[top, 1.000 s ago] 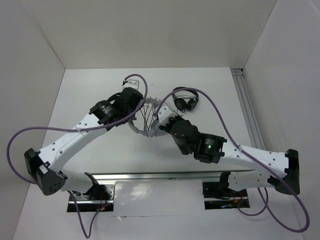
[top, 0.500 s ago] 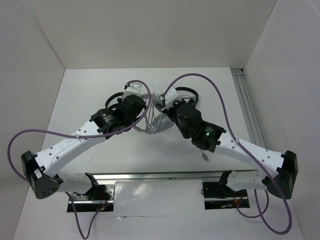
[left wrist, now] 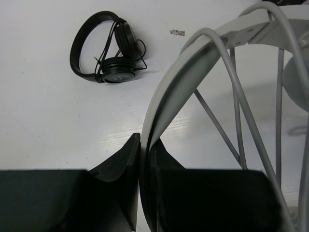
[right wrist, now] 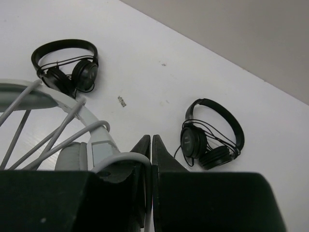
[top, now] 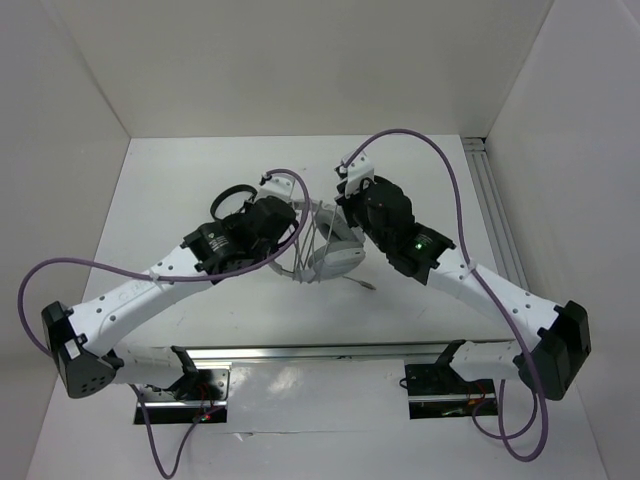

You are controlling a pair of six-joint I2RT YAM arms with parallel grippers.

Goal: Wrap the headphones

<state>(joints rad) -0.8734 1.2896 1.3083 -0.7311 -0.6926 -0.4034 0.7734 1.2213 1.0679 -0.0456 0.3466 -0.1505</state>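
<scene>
The white and light-grey headphones (top: 333, 252) are held up between my two arms, with the thin grey cable (top: 312, 240) strung across the frame in several strands. My left gripper (top: 288, 212) is shut on the headband (left wrist: 179, 72), which runs up from between the jaws (left wrist: 145, 147). The cable strands (left wrist: 235, 101) cross to its right. My right gripper (top: 350, 193) is shut on the grey cable (right wrist: 123, 157), which loops over its left finger next to the headphones' arm (right wrist: 96, 142). The cable's loose end (top: 366, 287) hangs in the air.
Two small black on-ear headphones lie on the table. One (left wrist: 108, 50) is far left of the white pair, also in the top view (top: 230, 195) and the right wrist view (right wrist: 67, 65). The other (right wrist: 212, 135) is to the right, hidden under my right arm from above. A rail (top: 495, 220) edges the right side.
My right gripper has swung from the near middle to the far right side of the headphones, pulling the cable along. My left gripper and the headphones have shifted slightly right.
</scene>
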